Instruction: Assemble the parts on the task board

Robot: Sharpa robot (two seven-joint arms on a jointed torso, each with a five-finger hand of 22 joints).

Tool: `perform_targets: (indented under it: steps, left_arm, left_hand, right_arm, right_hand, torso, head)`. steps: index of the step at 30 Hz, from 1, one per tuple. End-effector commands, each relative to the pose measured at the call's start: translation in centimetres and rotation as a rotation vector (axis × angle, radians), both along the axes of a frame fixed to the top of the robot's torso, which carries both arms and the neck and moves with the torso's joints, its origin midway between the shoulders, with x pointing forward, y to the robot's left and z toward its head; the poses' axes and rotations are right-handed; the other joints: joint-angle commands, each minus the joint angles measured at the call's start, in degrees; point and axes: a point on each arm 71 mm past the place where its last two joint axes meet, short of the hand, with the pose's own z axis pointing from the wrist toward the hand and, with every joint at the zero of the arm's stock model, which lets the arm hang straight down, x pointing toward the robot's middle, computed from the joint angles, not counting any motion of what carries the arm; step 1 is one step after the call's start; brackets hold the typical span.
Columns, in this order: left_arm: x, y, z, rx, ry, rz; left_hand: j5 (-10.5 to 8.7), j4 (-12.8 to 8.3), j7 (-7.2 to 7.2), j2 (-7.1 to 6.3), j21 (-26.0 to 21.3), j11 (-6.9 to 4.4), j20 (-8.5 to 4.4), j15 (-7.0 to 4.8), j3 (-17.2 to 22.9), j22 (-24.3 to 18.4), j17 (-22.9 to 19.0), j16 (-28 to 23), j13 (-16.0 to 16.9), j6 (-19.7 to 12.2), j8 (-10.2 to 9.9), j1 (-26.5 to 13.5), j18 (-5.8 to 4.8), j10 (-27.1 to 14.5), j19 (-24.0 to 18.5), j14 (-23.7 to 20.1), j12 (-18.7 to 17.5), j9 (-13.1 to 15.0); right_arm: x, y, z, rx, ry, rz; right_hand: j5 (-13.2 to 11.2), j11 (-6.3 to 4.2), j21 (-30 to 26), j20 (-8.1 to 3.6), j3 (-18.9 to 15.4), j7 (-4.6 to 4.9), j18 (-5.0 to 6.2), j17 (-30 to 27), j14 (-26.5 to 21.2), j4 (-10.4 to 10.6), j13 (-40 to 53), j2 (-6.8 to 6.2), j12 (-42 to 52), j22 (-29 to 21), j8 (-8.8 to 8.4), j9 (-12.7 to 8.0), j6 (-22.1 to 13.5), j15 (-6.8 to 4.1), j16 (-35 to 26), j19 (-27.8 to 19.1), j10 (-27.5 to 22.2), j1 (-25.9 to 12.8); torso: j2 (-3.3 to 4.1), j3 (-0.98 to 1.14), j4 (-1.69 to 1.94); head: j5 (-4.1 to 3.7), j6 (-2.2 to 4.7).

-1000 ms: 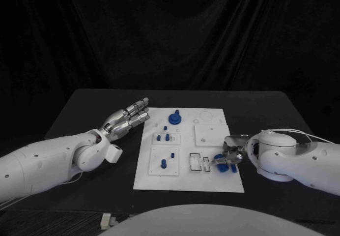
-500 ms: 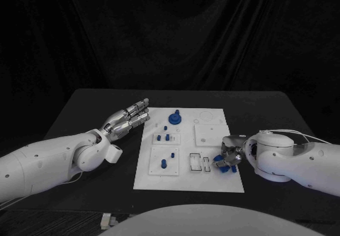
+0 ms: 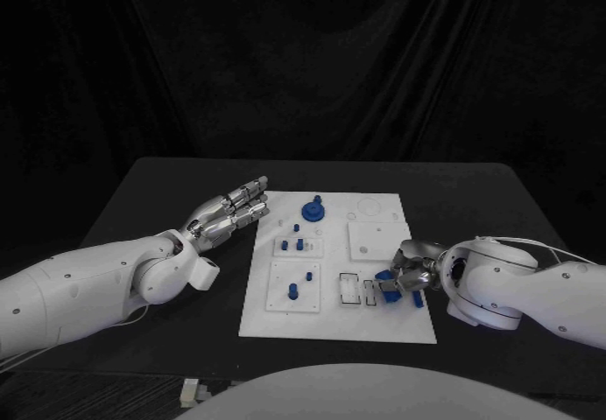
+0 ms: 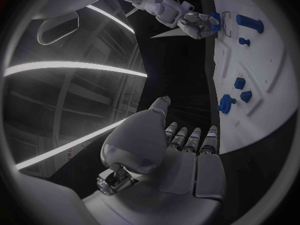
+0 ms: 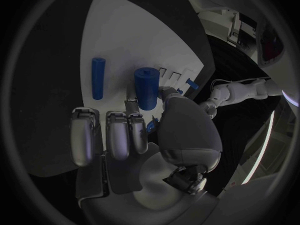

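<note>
The white task board lies mid-table with blue parts on it. My right hand hovers over the board's right side near the front. Its thumb and a finger pinch a thick blue cylinder, which stands by the narrow slots. A slim blue rod lies on the board beside it. My left hand is open and flat, just off the board's left edge, holding nothing.
A blue knob stands at the board's far end. Small blue pegs sit in a block on the left, and two more pegs nearer me. A raised square plate lies ahead of my right hand.
My right hand has shifted slightly with the blue cylinder, bringing it closer to the slots. The left hand has not moved.
</note>
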Motion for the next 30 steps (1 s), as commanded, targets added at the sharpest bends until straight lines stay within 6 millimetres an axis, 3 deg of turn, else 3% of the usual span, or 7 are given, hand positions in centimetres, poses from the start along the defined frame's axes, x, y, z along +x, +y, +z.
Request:
perform_targets:
  steps: [1,3,9,11,13,20,30]
  left_arm:
    - [-0.1,-0.1,0.1,-0.015,-0.001,-0.011]
    - [-0.1,-0.2,0.0,-0.015,-0.001,-0.011]
    - [-0.1,-0.3,0.0,-0.016,-0.001,-0.014]
    - [0.0,-0.3,0.0,-0.017,-0.001,-0.014]
    - [0.0,-0.4,0.0,-0.017,-0.002,-0.015]
    - [-0.1,-0.5,0.0,-0.018,0.001,-0.019]
    - [-0.1,-0.4,0.1,-0.020,-0.007,-0.013]
  left_hand:
    - [0.35,-0.30,0.92,0.21,0.24,-0.05,0.47,0.48,0.43,0.08,-0.09,-0.21,-0.10,0.21,0.13,0.37,0.53,-0.08,0.09,-0.03,-0.19,0.11]
    - [0.34,-0.50,1.75,0.20,0.25,-0.39,0.48,0.49,0.69,0.07,-0.09,-0.21,-0.10,0.72,0.27,0.21,0.51,-0.08,0.09,-0.03,-0.19,0.19]
    - [0.34,-0.56,2.01,0.20,0.26,-0.51,0.48,0.50,0.77,0.08,-0.09,-0.21,-0.10,0.82,0.31,0.16,0.51,-0.08,0.10,-0.03,-0.19,0.20]
    - [0.35,-0.60,2.31,0.19,0.27,-0.63,0.49,0.52,0.85,0.09,-0.09,-0.21,-0.10,0.83,0.31,0.08,0.51,-0.08,0.11,-0.03,-0.19,0.20]
    - [0.35,-0.60,2.31,0.19,0.27,-0.63,0.49,0.52,0.85,0.09,-0.09,-0.21,-0.10,0.83,0.31,0.08,0.51,-0.08,0.11,-0.03,-0.19,0.20]
    - [0.29,-0.84,3.91,0.15,0.29,-1.26,0.55,0.60,1.19,0.09,-0.09,-0.21,-0.10,1.80,0.58,-0.24,0.49,-0.08,0.14,-0.03,-0.19,0.33]
    - [0.29,-1.06,3.75,0.04,0.33,-0.92,0.61,0.70,1.39,0.12,-0.09,-0.21,-0.10,1.13,0.40,-0.44,0.49,-0.08,0.18,-0.03,-0.19,0.21]
  right_arm:
    - [0.1,0.2,0.8,0.139,0.023,-0.130]
    - [0.1,0.3,1.1,0.162,0.038,-0.150]
    - [0.1,1.1,1.3,0.201,0.091,-0.180]
    - [0.2,1.4,1.3,0.202,0.105,-0.176]
    - [0.3,1.9,1.1,0.199,0.120,-0.166]
    - [0.7,2.8,0.5,0.161,0.153,-0.138]
    - [0.8,3.1,-0.1,0.132,0.173,-0.121]
  right_hand:
    - [-1.52,0.00,0.00,-0.08,11.27,-0.09,-0.16,10.43,5.13,-10.90,15.06,2.19,0.14,13.49,0.41,5.56,-0.42,-0.13,-0.18,3.55,6.14,0.34]
    - [-2.23,-0.04,0.11,-0.09,11.49,-0.15,-0.18,10.38,5.13,-11.07,15.06,2.20,0.14,13.53,0.57,5.91,-0.36,-0.16,-0.19,3.61,6.14,0.03]
    - [-3.89,-0.09,0.09,-0.10,11.83,-0.20,-0.18,10.09,5.08,-11.10,15.06,2.47,0.14,13.52,0.68,6.40,-0.33,-0.18,-0.30,3.60,6.14,-0.78]
    - [-6.53,-0.05,0.00,-0.08,11.84,-0.15,-0.15,9.87,5.04,-10.75,15.06,2.78,0.14,13.49,0.43,6.55,-0.58,-0.14,-0.38,3.55,6.14,-1.82]
    - [-10.97,0.02,-0.17,-0.01,11.60,-0.05,-0.11,9.65,5.00,-10.31,15.06,3.14,0.14,13.43,0.01,6.50,-0.89,-0.03,-0.47,3.46,6.14,-2.84]
    - [-19.36,0.56,-0.74,0.44,10.09,0.61,0.03,8.90,4.86,-8.52,15.06,3.62,0.14,13.22,-1.57,5.61,-1.75,0.53,-0.78,3.16,6.14,-5.76]
    - [-23.28,0.83,-0.80,0.82,9.01,0.88,0.04,8.73,4.83,-7.76,15.06,3.99,0.14,13.21,-2.31,4.95,-1.75,0.85,-0.83,3.14,6.14,-6.69]
  torso:
    - [0.01,-0.01,-0.06]
    - [0.00,-0.01,-0.05]
    - [-0.13,-0.03,0.07]
    - [-0.12,-0.05,0.11]
    - [-0.09,-0.07,0.10]
    - [-0.11,-0.20,0.19]
    - [0.02,-0.03,0.10]
  head:
    - [0.03,-0.01]
    - [-0.06,-0.01]
    - [-0.18,-0.01]
    - [-0.27,-0.01]
    - [-0.26,-0.01]
    - [-0.05,-0.01]
    - [0.09,-0.01]
